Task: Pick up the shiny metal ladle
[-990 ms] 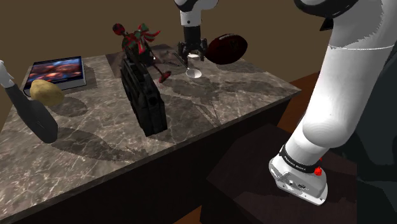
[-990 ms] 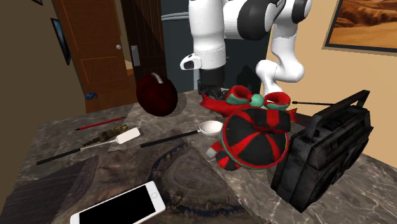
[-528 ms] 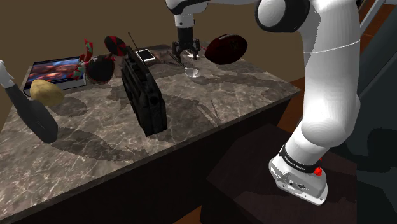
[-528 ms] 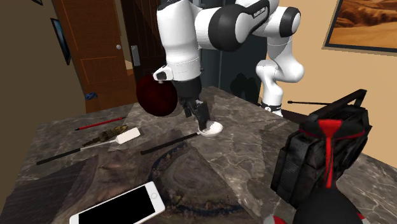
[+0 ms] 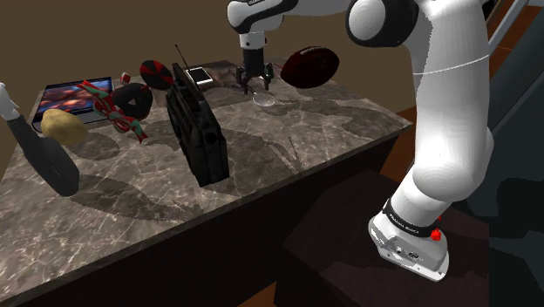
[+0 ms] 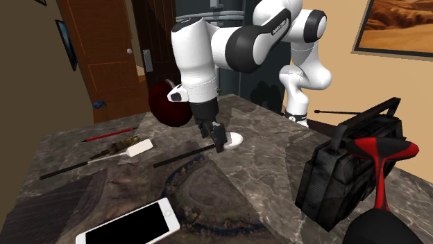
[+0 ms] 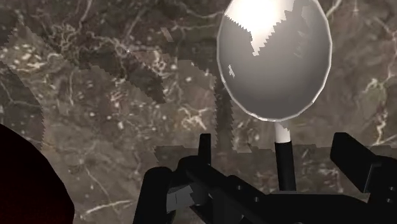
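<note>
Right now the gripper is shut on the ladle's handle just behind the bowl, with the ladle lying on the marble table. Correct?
No: the gripper is open, not shut. The wrist view shows its fingers standing apart on either side of the handle of the ladle, not touching it. The rest holds: just behind the bowl, ladle lying on the marble table.

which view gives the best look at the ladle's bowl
The wrist view: the ladle's bowl is large and shiny, its handle running back between the open fingers of the gripper. The shoulder view shows a small pale bowl by the gripper; the second exterior view shows it white, right by the gripper.
</note>
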Motion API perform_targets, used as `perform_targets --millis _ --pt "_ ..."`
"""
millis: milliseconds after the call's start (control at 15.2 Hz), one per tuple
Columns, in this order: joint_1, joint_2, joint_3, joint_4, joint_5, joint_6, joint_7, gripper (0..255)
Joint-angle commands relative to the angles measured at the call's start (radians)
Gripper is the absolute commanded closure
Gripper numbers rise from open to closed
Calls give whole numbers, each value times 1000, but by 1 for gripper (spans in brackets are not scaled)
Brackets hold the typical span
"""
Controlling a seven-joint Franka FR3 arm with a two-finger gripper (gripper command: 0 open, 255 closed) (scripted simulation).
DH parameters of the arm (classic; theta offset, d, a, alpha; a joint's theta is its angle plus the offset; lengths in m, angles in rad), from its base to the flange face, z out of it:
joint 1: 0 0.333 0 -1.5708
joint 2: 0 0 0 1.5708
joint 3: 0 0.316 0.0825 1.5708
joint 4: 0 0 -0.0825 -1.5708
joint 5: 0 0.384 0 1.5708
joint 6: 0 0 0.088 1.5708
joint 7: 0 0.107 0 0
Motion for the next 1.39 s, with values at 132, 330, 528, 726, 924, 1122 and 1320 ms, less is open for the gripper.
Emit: perform_targets --millis 132,330,528,726,924,1122,1320 --pt "0 0 0 -4 0 5 0 255" --pt "0 0 0 -4 0 5 0 255" --pt "0 0 0 -4 0 5 0 255" --pt "-1 -4 0 15 0 -19 1 255" --pt "-1 -10 -1 47 -1 -56 2 255" --pt "-2 -13 -1 81 -2 -94 4 255" --pt "-3 -15 -1 120 -2 -134 6 255"
